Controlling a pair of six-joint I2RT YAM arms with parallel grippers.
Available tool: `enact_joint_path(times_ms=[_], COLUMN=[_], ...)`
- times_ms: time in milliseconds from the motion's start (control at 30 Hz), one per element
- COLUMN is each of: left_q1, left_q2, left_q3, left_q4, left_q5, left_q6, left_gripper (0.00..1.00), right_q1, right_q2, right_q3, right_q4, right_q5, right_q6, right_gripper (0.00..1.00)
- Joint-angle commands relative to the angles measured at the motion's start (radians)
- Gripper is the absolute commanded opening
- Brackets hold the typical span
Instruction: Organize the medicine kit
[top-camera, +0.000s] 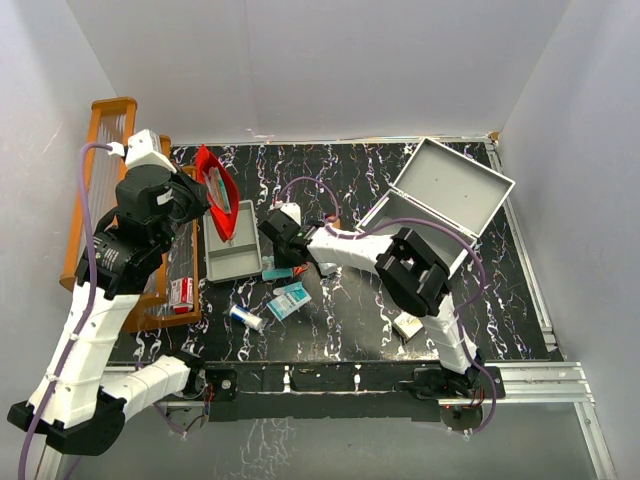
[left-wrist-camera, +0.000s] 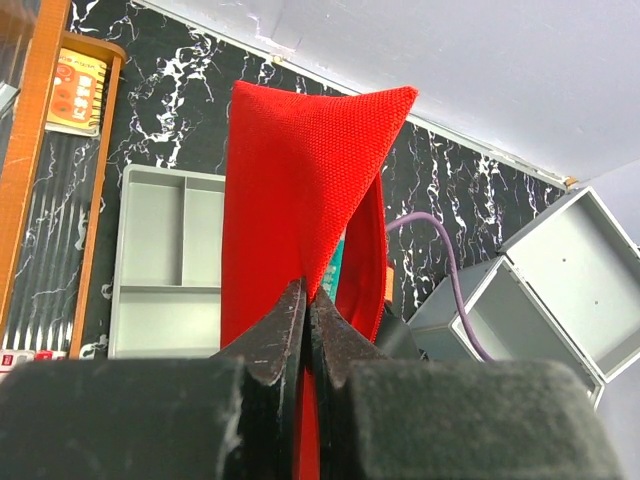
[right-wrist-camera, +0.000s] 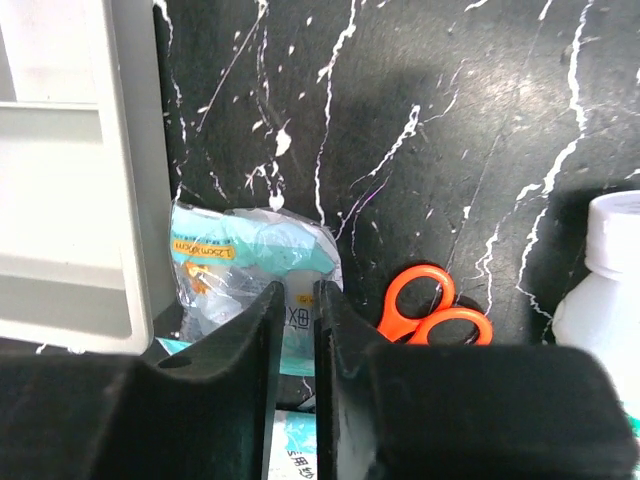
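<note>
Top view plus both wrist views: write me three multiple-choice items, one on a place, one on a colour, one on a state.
1. Where on the table does the medicine kit stand?
A far right; B near left; C middle of the near edge.
2. What colour are the handles of the scissors?
A blue; B orange; C green.
3. What state is the left claw in?
A wide open; B shut on the red pouch; C shut on nothing.

1 A: the open grey case sits by the far right corner.
2 B: orange loops show in the right wrist view.
3 B: its tips pinch the red fabric.
</note>
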Motion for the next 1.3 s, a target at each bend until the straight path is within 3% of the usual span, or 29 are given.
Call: enact_joint_path(times_ms=[0, 133, 333, 467, 600, 867, 1267], left_q1=[0.005, 0.005, 0.005, 0.004, 0.005, 0.004, 0.004], left_q2=[-0.029, -0.03, -0.037, -0.06, -0.077, -0.156, -0.041], left_q3=[0.002, -0.003, -0.034, -0.157, -0.279, -0.557, -0.718], left_q4=[0.009, 0.009, 0.025, 0.108, 0.179, 0.408, 0.694], left_q5=[-0.028, -0.024, -0.007, 0.025, 0.156, 0.464, 0.75], left_q6=[0.002, 0.002, 0.007, 0.048, 0.035, -0.157, -0.379], left_gripper=[0.0, 0.0, 0.0, 0.0, 0.0, 0.0, 0.0], right_q1=[0.005, 0.006, 0.002, -0.008, -0.018, -0.028, -0.031], right_q2=[0.037, -0.007, -0.145, -0.272, -0.434, -0.737, -1.06], right_q3=[0.063, 0.029, -0.079, -0.183, -0.342, -0.614, -0.734], right_q4=[-0.103, -0.056, 0.079, 0.144, 0.186, 0.191, 0.111], right_q5=[0.126, 0.133, 0.114, 0.115, 0.132, 0.159, 0.102], right_q6=[0.011, 0.011, 0.022, 0.06, 0.1, 0.131, 0.272], right_gripper=[0.09, 0.0, 0.0, 0.0, 0.0, 0.0, 0.0])
